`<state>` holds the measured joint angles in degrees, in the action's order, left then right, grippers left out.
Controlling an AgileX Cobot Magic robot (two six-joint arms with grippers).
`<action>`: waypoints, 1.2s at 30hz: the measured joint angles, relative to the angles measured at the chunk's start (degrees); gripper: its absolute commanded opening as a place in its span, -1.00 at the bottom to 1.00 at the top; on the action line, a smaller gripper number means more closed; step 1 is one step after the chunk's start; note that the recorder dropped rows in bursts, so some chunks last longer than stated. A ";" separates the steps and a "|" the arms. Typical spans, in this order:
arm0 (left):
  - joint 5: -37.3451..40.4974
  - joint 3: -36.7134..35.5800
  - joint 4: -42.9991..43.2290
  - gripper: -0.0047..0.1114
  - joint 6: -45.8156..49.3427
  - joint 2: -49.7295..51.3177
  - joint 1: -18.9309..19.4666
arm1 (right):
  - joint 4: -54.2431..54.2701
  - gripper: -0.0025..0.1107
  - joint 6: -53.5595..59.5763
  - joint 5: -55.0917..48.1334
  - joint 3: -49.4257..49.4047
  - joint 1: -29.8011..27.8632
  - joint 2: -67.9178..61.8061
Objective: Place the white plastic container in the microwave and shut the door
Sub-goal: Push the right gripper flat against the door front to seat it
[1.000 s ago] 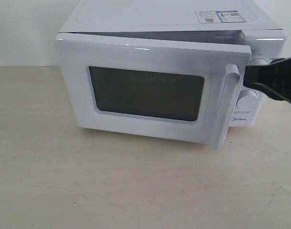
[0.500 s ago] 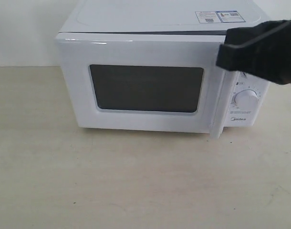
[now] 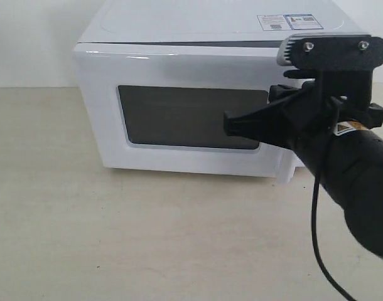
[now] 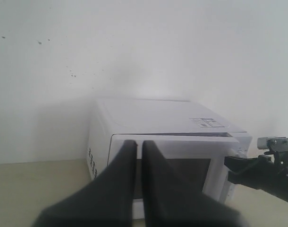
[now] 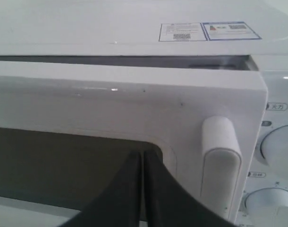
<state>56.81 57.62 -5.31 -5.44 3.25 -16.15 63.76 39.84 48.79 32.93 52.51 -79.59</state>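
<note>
The white microwave [image 3: 179, 25] stands at the back of the table. Its door [image 3: 103, 113] is still slightly ajar, with a thin dark seam along its top edge [image 5: 134, 61]. The white plastic container is hidden. My right gripper [image 3: 228, 124] is shut and empty. It hovers in front of the right part of the dark window [image 3: 179, 116], left of the vertical handle [image 5: 221, 161]; whether the fingertips touch the door I cannot tell. In the right wrist view its jaws [image 5: 141, 153] are pressed together. My left gripper [image 4: 139, 143] is shut, empty and well back from the microwave.
The right arm [image 3: 355, 175] covers the dial panel in the exterior view, and a black cable [image 3: 316, 238] hangs from it. Two dials [image 5: 281, 146] show in the right wrist view. A beige tabletop [image 3: 116, 238] spreads in front and a white wall [image 3: 28, 37] stands behind.
The door has swung from wider ajar to nearly closed. My right gripper has moved from beside the handle leftward, to in front of the window.
</note>
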 measured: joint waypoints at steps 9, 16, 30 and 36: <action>0.00 0.00 0.01 -0.84 0.00 0.00 0.00 | -1.18 -0.96 -1.15 -2.26 6.96 -2.96 -4.61; 0.00 0.00 -0.03 -0.84 0.11 0.00 0.00 | -2.16 -0.96 -1.15 -6.88 9.93 -9.65 -5.82; 0.00 0.00 -0.03 -0.84 0.11 0.00 0.00 | -3.02 -0.96 -0.01 -9.62 15.21 -11.35 -8.32; 0.00 0.00 -0.03 -0.84 0.11 0.00 0.00 | -1.01 -0.96 1.55 -11.19 15.69 -11.35 -7.87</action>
<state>56.81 57.62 -5.34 -5.33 3.25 -16.15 62.75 41.39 37.60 48.62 41.16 -87.45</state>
